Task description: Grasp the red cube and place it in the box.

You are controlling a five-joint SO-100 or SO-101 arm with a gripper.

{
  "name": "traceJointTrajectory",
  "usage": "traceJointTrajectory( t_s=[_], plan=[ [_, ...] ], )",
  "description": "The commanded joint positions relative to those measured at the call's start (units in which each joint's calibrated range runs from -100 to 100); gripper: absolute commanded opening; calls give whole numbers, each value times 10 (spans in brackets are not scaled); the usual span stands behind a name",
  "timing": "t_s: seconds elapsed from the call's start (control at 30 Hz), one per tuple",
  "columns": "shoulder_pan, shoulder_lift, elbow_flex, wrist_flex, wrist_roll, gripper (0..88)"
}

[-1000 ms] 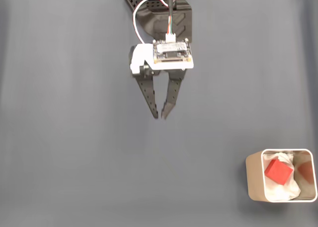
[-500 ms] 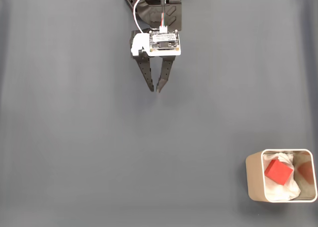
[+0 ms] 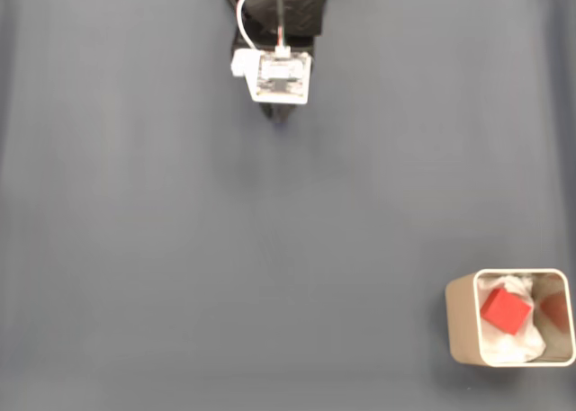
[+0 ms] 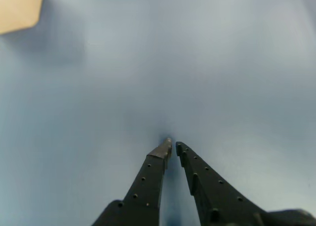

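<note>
Grey tabletop [image 3: 180, 249], box [image 3: 461, 321] at near right, red cube [image 3: 504, 309] inside on paper. Jaws [image 4: 172, 146] nearly closed, empty, far centre.

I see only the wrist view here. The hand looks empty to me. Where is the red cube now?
Observer: In the fixed view, the red cube lies inside the box, on crumpled white paper.
Operator: Where is the box standing?
Observer: At the lower right corner of the grey mat in the fixed view.
Operator: And the hand?
Observer: The hand sits at the top centre there, under the white board, far from the box.
</note>
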Motion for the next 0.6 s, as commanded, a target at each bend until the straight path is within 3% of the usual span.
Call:
traceJointTrajectory(
  t_s=[0.0,0.57],
  plan=[
    [4,-8,8,85,15,0],
    [-3,-8,8,96,18,0]
  ],
)
